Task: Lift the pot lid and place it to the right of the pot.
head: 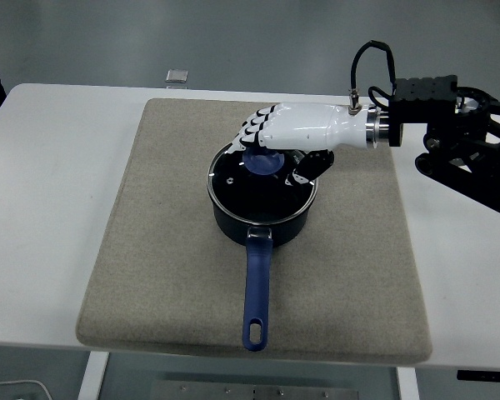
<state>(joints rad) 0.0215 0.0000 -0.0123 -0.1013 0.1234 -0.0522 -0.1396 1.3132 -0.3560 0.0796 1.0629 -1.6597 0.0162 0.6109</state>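
From the head view, my right hand point(287, 133) hovers over the lid point(262, 179), which sits on the pot point(262, 218) mid-mat. The blue knob point(264, 162) lies directly beneath my loosely curled, empty fingers point(252, 132).

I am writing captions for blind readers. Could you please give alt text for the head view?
The right robot hand reaches from the right over a dark pot, its fingers loosely curled above the blue knob of the glass lid, which sits on the pot. The pot stands on a beige mat on a white table, its blue handle toward the near edge.
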